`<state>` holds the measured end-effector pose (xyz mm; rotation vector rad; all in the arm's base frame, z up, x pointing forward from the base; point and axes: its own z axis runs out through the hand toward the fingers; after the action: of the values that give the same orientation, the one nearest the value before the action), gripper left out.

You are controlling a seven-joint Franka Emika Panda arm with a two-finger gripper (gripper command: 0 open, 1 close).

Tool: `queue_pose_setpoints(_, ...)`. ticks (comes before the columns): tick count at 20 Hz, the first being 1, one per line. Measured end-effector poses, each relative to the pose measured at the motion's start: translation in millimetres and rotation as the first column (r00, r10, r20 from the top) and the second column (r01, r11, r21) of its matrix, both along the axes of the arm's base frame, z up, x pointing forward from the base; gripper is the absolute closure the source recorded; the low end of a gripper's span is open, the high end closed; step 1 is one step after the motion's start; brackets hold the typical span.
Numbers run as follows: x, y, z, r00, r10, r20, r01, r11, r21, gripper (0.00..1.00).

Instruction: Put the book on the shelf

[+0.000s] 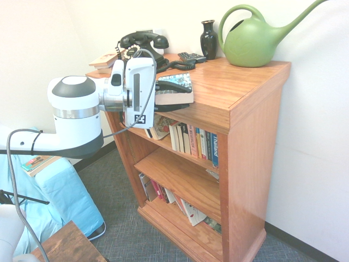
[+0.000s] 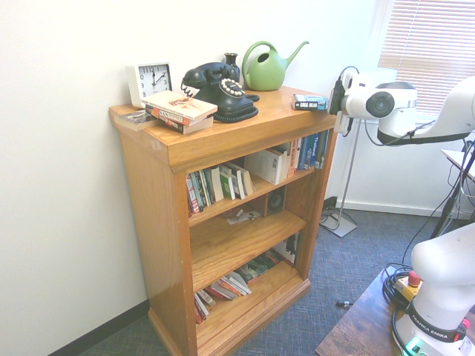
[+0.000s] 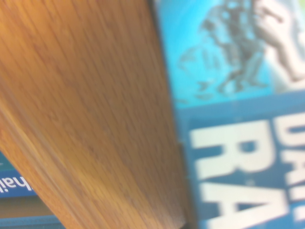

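Sticking out over bookcase top's (image 1: 234,90) edge: book (image 1: 175,90)

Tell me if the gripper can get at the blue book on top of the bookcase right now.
Probably yes: the gripper is already at the book, level with it at the bookcase top's front edge, nothing between them.

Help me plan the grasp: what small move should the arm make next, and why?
Probably finish closing the gripper on the book. The book lies flat on the bookcase top with the gripper at its near end, and the shelf of upright paperbacks waits below.
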<state>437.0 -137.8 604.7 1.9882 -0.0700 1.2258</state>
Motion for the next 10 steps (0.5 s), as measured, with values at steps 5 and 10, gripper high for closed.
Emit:
queue_pose_setpoints(5, -1.3, 1.9, 2.5, 1.000, -0.008, 0.006, 0.008, 1.000, -0.005, 1.00)
queue_pose_setpoints(10, -5.1, 9.3, 7.5, 0.998, -0.044, 0.039, 0.041, 0.996, 0.076, 1.00)
